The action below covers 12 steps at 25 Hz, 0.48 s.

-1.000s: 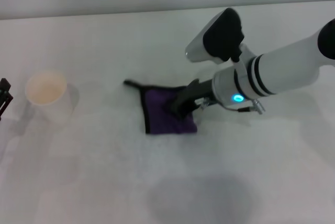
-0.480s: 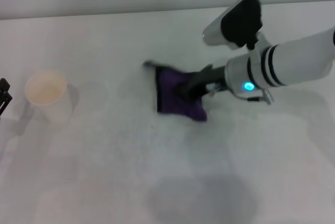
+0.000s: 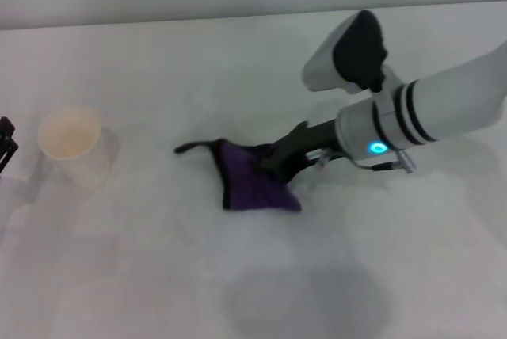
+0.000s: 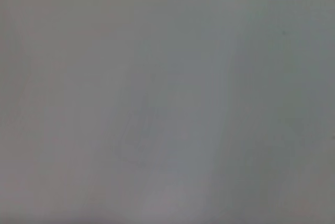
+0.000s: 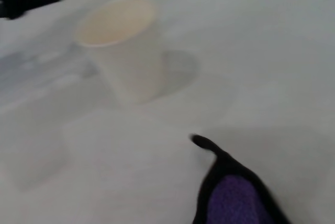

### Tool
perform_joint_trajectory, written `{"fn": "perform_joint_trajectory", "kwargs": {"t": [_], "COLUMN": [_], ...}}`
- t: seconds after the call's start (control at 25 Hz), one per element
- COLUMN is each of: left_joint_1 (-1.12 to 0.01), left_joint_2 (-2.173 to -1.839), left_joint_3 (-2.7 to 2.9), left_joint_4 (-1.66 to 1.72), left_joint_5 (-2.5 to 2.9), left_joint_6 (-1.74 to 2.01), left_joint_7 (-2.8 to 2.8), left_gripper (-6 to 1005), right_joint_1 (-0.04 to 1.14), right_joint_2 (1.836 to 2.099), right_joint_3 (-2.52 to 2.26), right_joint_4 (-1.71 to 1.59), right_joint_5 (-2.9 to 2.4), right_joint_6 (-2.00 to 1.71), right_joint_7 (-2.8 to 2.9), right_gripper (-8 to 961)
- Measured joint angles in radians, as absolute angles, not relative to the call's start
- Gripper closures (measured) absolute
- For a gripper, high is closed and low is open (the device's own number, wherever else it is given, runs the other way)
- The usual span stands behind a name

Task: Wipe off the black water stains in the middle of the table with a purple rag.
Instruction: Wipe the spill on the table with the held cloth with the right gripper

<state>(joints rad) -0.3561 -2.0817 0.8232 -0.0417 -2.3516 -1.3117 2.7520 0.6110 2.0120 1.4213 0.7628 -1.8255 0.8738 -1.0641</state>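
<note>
The purple rag point(image 3: 250, 177) lies crumpled on the white table point(image 3: 158, 260) near its middle, its black corner loop trailing toward the cup. My right gripper point(image 3: 273, 163) presses down on the rag's right part and is shut on it. The rag's corner and loop also show in the right wrist view point(image 5: 230, 192). The black water stains are hidden or out of view. My left gripper point(image 3: 6, 142) shows only as a dark tip at the table's far left edge.
A cream paper cup point(image 3: 73, 146) stands upright at the left of the table; it also shows in the right wrist view point(image 5: 124, 46). A soft grey shadow point(image 3: 305, 295) lies on the table in front of the rag.
My right gripper has dragged the rag back and forth: away and to the right half a second ago, now back toward the left and nearer. The cup and left arm have not moved.
</note>
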Motion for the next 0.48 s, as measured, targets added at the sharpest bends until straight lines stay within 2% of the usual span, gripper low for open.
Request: {"fn": "perform_joint_trajectory", "kwargs": {"t": [0.2,0.48], "left_joint_1": [-0.355,-0.353], "left_joint_2": [-2.082,-2.083], "left_joint_3": [0.824,0.824], "left_joint_4": [-0.041,-0.041], "left_joint_5": [-2.352,-2.352], "left_joint_6": [-1.317,-1.322], "left_joint_7": [2.752,2.752], "left_gripper": [111,111], "right_joint_1": [0.576,0.563], "right_joint_2": [1.992,1.995], "right_joint_3": [1.482,1.657], "right_joint_4": [0.765,0.804], "right_joint_5": [-1.862,-2.064], "right_joint_6": [0.834,0.852], "right_joint_7": [-1.065,-1.055], "right_gripper": [840,827]}}
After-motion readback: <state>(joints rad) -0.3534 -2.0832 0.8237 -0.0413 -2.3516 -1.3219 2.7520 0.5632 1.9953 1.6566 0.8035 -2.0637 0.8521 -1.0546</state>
